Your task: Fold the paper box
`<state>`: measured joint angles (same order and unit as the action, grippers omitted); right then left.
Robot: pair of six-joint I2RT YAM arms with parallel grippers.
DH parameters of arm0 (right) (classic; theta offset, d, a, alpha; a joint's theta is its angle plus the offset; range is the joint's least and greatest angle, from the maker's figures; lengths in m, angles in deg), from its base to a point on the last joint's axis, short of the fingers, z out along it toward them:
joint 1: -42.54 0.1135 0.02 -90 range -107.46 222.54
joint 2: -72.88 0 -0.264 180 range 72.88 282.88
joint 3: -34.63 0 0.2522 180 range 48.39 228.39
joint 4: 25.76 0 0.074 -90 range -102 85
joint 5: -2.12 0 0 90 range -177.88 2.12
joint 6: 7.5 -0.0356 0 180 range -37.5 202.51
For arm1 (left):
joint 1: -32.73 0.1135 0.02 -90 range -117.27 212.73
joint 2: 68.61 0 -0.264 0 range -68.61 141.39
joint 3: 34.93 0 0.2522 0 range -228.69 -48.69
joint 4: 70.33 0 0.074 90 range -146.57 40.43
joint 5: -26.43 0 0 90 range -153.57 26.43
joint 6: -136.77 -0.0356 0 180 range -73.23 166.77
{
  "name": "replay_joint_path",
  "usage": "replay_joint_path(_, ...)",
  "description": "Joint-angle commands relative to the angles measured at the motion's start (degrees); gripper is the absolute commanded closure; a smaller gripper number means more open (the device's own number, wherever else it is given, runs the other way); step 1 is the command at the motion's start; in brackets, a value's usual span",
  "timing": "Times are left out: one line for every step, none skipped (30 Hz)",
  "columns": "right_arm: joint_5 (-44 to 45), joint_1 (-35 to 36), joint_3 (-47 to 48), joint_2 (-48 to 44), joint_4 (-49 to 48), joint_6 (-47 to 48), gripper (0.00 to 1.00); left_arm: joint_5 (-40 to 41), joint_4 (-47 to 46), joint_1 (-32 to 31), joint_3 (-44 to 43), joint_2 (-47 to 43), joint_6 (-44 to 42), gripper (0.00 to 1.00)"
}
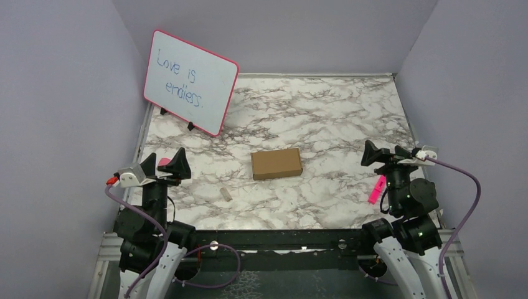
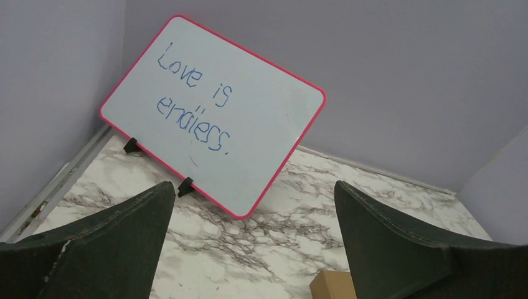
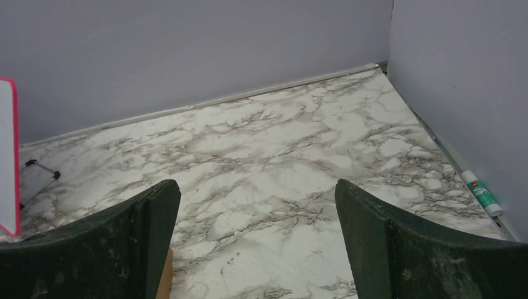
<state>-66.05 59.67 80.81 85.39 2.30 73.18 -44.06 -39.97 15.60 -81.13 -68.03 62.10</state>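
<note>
The paper box is a small closed brown cardboard box lying flat in the middle of the marble table. A corner of it shows at the bottom of the left wrist view, and a sliver shows beside the left finger in the right wrist view. My left gripper is open and empty, raised at the near left, well apart from the box. My right gripper is open and empty, raised at the near right, also apart from it.
A pink-framed whiteboard reading "Love is endless." stands at the back left. A small beige stick lies near the front. A pink marker lies by the right arm. A glue stick lies along the right wall.
</note>
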Motion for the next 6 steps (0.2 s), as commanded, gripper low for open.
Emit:
replay_joint_path(-0.7,-0.1,-0.7,-0.5,-1.9,1.0,0.00,-2.2,-1.2,1.4,-0.4,-0.4,-1.3,0.01)
replay_joint_path(-0.9,-0.1,-0.8,-0.5,-2.1,1.0,0.00,-2.0,-1.2,1.5,-0.4,-0.4,-1.3,0.01)
replay_joint_path(-1.1,-0.1,-0.8,-0.5,-2.2,1.1,0.00,-1.9,-1.2,1.7,-0.4,-0.4,-1.2,0.01)
replay_joint_path(-1.1,0.0,-0.8,-0.4,-2.2,1.1,0.00,-2.0,-1.2,1.8,-0.4,-0.4,-1.0,0.01)
replay_joint_path(-1.1,-0.1,-0.8,-0.4,-2.2,1.1,0.00,-2.5,-1.3,1.9,-0.4,-0.4,-1.0,0.01)
replay_joint_path(-1.3,-0.1,-0.8,-0.4,-2.2,1.1,0.00,-3.1,-1.4,2.0,-0.4,-0.4,-1.2,0.01)
